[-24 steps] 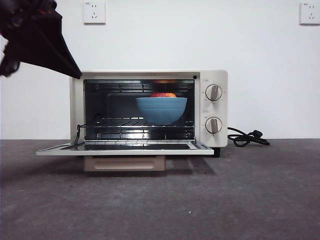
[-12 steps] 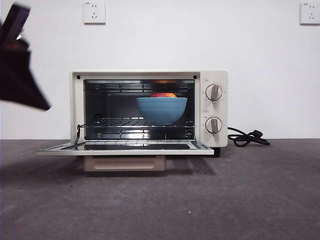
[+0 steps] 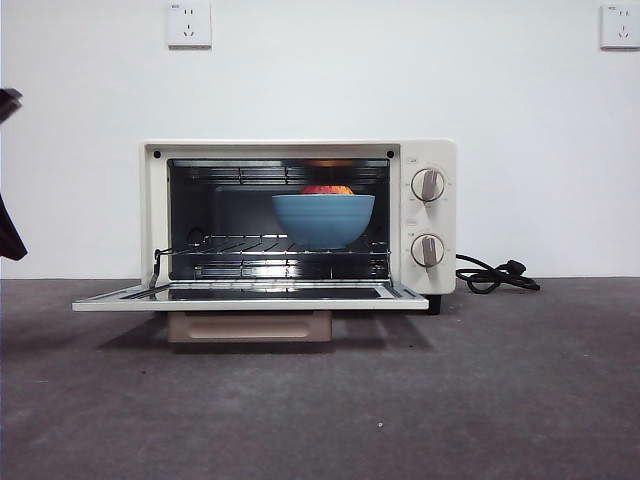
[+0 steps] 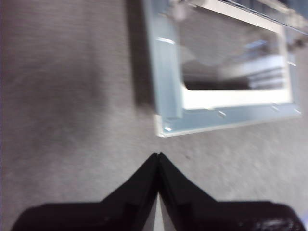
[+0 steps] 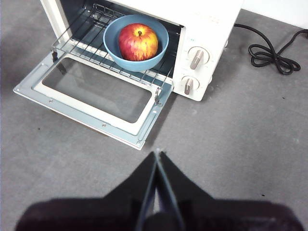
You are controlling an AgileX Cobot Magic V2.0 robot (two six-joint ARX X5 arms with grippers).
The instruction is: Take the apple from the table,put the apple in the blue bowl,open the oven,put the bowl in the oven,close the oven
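Observation:
The cream oven (image 3: 428,215) stands open, its door (image 3: 250,297) lying flat toward the front. On the wire rack inside sits the blue bowl (image 3: 323,222) with the red apple (image 3: 327,189) showing above its rim. The right wrist view looks down on the oven (image 5: 211,24), the bowl (image 5: 144,65) and the apple (image 5: 138,42). My right gripper (image 5: 157,154) is shut and empty, high above the table in front of the door (image 5: 120,130). My left gripper (image 4: 158,156) is shut and empty over the table, off a corner of the door (image 4: 166,72). That view is blurred.
The oven's black cord (image 3: 495,275) lies coiled on the table to its right, also seen in the right wrist view (image 5: 269,55). A dark piece of an arm (image 3: 8,235) shows at the front view's left edge. Two wall sockets (image 3: 189,24) (image 3: 619,26) sit high behind.
The dark arm at the upper left of the front view has drawn back to the left and now shows only at the edge. Oven, bowl and apple have not moved.

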